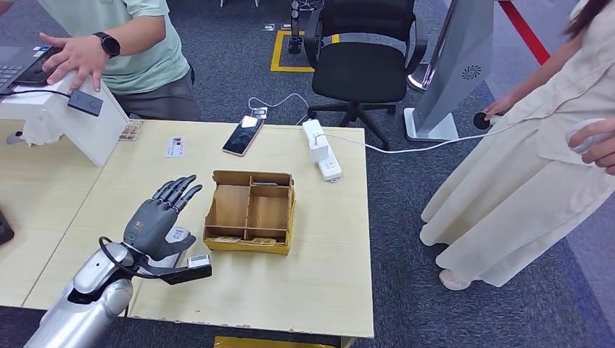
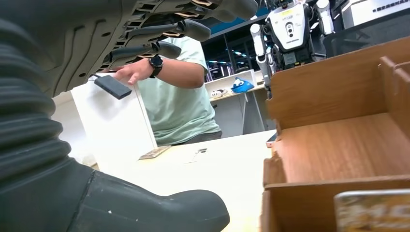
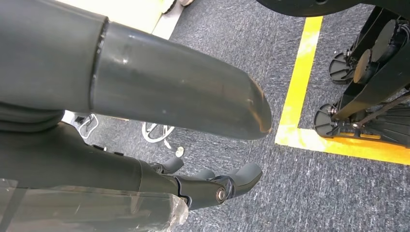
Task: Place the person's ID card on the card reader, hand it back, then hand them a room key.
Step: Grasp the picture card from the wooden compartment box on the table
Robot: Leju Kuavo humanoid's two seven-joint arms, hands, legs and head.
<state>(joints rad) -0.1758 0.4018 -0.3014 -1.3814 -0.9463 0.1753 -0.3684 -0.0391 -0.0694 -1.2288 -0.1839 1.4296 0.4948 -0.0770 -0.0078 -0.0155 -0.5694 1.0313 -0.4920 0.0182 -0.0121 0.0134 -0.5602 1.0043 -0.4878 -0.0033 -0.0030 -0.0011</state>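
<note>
My left hand [image 1: 161, 217] is over the light wooden table [image 1: 304, 290], just beside the wooden organizer box [image 1: 250, 210], on its left side. The fingers are stretched out and apart, and the hand holds nothing. In the left wrist view I see the same fingers [image 2: 193, 29] spread out above, and the thumb [image 2: 159, 210] low, near the wall of the box [image 2: 338, 92].

My right hand [image 3: 212, 186] hangs above the grey carpet [image 3: 232, 53], near a yellow floor line [image 3: 300, 82]. Its fingers are a little curled and nothing is in them.

In the front compartments of the box lie some cards [image 1: 262, 241]; one card edge [image 2: 372, 210] stands close to the wrist camera, but it is too blurred to read. A small card [image 1: 174, 147] lies on the table behind, well apart from my hand. The black card reader [image 1: 85, 102] sits on a white stand [image 1: 94, 134], where a person's hand [image 1: 76, 58] rests. Another person [image 1: 522, 167] in a light dress stands to the right of the table.
</note>
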